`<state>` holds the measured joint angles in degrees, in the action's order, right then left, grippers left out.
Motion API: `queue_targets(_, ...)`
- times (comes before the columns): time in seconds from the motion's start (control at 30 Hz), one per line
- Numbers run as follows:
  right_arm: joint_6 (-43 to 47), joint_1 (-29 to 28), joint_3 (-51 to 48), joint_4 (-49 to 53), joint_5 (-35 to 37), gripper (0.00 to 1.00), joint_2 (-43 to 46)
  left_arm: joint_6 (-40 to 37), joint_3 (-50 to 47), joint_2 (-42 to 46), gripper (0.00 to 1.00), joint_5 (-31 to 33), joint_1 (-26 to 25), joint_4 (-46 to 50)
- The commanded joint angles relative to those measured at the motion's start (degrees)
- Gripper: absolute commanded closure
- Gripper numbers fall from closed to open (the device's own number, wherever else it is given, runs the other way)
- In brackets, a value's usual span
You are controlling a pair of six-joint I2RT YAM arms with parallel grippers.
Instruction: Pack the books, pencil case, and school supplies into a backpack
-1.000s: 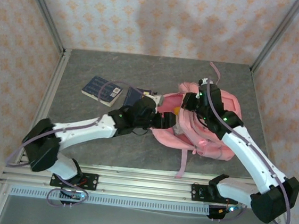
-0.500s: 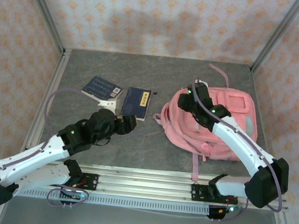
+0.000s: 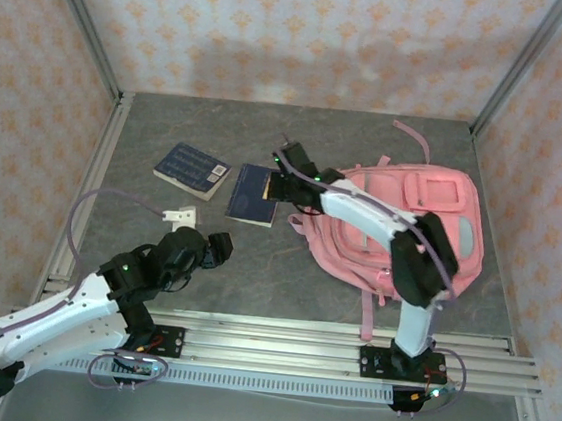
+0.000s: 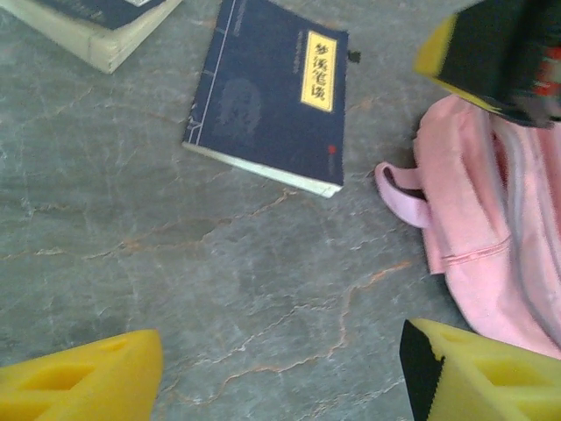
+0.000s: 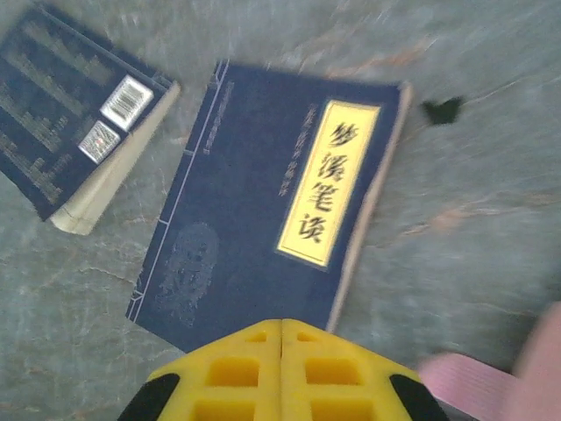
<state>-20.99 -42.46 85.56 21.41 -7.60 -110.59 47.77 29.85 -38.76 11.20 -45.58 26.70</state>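
Right jaws are pressed shut and empty, tips over the near edge of a navy book point(image 5: 272, 228) flat ahead — a second book point(image 5: 79, 132) sits beyond, left. Left jaws gape wide above the surface point(image 4: 219, 289). Best to open first, then pinch the edge facing the backpack point(image 3: 410, 224) — off to their right.

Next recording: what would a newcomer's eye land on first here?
The big pink backpack lies on the right of the table. The right tool, shut, hangs over a navy book with a yellow label just left of the pack; a second book lies farther left. The left tool is open near the front-left.
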Motion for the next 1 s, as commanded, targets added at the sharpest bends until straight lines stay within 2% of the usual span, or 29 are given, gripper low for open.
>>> queue_targets(0.0,-1.94,-0.43,6.38,1.56,-1.18,1.00,-6.75,1.40,-0.24,0.57,0.27,1.71,0.64,0.12)
queue_targets(0.23,-2.72,-0.43,21.00,12.17,2.81,1.00,-21.63,0.39,0.48,0.90,0.27,2.84,0.76,1.22)
queue_targets(0.4,-1.65,-2.00,22.13,16.86,2.94,1.00,-25.16,0.23,0.99,-0.04,0.27,3.14,1.01,1.12)
queue_targets(0.5,-0.12,-3.64,17.86,16.79,3.22,1.00,-23.53,-0.34,1.85,-1.24,0.27,3.14,1.52,1.43)
queue_targets(0.6,-0.76,-4.46,9.37,12.80,1.23,1.00,-19.71,-0.75,2.56,-2.78,0.26,1.69,3.02,1.34)
queue_targets(0.8,-0.73,-5.65,-7.91,2.50,-9.59,1.00,-10.35,-1.43,3.09,-8.32,0.26,-6.01,8.92,-0.73)
queue_targets(0.97,3.51,-6.97,-17.34,-0.56,-17.84,1.00,-3.32,-2.84,3.81,-14.66,0.26,-9.22,10.68,-3.33)
